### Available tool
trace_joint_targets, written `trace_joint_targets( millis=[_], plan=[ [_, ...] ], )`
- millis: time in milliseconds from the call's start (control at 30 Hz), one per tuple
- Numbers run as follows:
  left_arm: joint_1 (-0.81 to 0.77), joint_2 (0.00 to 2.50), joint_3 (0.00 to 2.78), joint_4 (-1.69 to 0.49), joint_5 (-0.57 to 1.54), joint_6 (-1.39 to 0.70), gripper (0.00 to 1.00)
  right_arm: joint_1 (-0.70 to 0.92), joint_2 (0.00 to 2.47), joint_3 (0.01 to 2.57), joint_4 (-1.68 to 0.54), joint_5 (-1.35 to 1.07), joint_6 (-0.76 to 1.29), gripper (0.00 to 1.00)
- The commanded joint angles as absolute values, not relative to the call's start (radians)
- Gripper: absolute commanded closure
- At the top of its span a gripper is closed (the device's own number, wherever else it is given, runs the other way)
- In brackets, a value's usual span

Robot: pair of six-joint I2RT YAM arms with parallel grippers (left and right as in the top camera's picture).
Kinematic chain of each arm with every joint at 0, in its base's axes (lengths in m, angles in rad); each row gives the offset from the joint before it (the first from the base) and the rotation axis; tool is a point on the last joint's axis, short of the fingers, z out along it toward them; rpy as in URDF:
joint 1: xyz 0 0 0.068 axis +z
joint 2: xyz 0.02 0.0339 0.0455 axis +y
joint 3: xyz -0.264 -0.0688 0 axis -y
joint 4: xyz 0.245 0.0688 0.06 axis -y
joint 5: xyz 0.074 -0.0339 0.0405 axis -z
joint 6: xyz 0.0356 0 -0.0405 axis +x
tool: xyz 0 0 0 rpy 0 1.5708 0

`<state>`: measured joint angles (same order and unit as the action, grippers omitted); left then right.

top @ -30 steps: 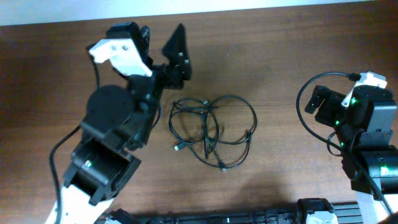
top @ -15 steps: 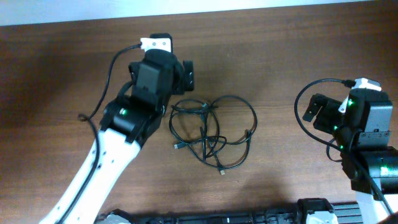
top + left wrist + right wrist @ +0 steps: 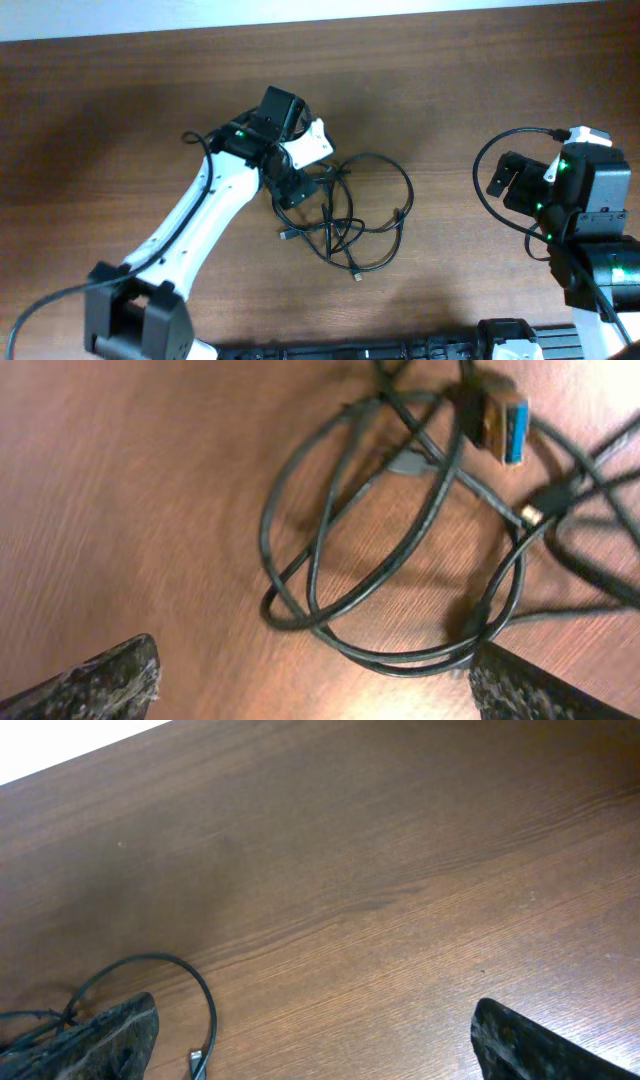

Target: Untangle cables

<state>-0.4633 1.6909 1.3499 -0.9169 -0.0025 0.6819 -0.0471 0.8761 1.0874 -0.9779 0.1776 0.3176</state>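
My left pincer (image 3: 312, 678) is apart, with one dark finger (image 3: 105, 678) at the lower left corner of the wrist view and the other at the lower right, and nothing is held between them. It hangs low over the left edge of the cables (image 3: 400, 560). From overhead, the pincer (image 3: 290, 187) sits right at the tangle's left loops, though I cannot tell whether a fingertip touches a cord.

Just beyond the fingers, thin black loops lie overlapped on the brown bench (image 3: 120, 480). Further up, a flat plug with a blue tongue (image 3: 502, 426) rests on top of the crossing cords, and a small metal-tipped plug (image 3: 530, 515) lies below and to its right.

In the overhead view the cables (image 3: 345, 215) form one loose knot near the middle of the bench (image 3: 120, 120), with a wide loop bulging towards my right side.

My right pincer (image 3: 507, 175) is well apart from the knot, near the right edge of the bench. Its fingers are also spread and hold nothing (the wrist view shows them at the two lower corners). Between them is mostly bare wood, with one arc of cable (image 3: 150, 963) and a small plug end (image 3: 197, 1055) at lower left.
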Motion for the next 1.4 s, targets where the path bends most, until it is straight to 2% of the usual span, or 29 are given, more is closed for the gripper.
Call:
trace_joint_targets(
  millis=[0,133,167,200,233,267,600,833,1100,1233,1367],
  plan=[
    [-0.461,1.764,1.353,-0.910,0.031,0.844,0.01,-0.054,0.877,1.092,-0.982,0.175,0.319,0.01],
    [-0.461,1.837,1.353,-0.908,0.031,0.844,0.01,-0.054,0.877,1.092,-0.982,0.175,0.319,0.01],
    [-0.461,1.850,1.353,-0.905,0.031,0.844,0.15,-0.054,0.877,1.092,-0.982,0.175,0.319,0.01],
    [-0.461,1.857,1.353,-0.898,0.031,0.844,0.57,-0.054,0.877,1.092,-0.983,0.175,0.319,0.01],
    [-0.462,1.862,1.353,-0.891,0.031,0.843,0.86,-0.054,0.877,1.092,-0.985,0.175,0.319,0.02],
    [-0.462,1.863,1.353,-0.883,0.031,0.843,1.00,-0.054,0.877,1.092,-0.991,0.176,0.319,0.01],
    [-0.462,1.799,1.430,-0.863,0.031,0.788,1.00,-0.054,0.877,1.092,-1.015,0.176,0.319,0.01],
    [-0.459,1.667,1.562,-0.741,0.036,0.616,1.00,-0.054,0.878,1.092,-1.015,0.176,0.319,0.01],
    [-0.460,1.481,1.580,-0.501,0.287,0.509,1.00,-0.054,0.951,1.092,-1.019,0.173,0.320,0.01],
    [-0.460,1.441,1.580,-0.455,0.379,0.508,1.00,-0.054,1.005,1.092,-1.043,-0.009,0.312,0.01],
    [-0.460,1.438,1.580,-0.449,0.471,0.451,1.00,-0.053,1.008,1.092,-0.975,-0.303,0.191,0.01]
  ],
)
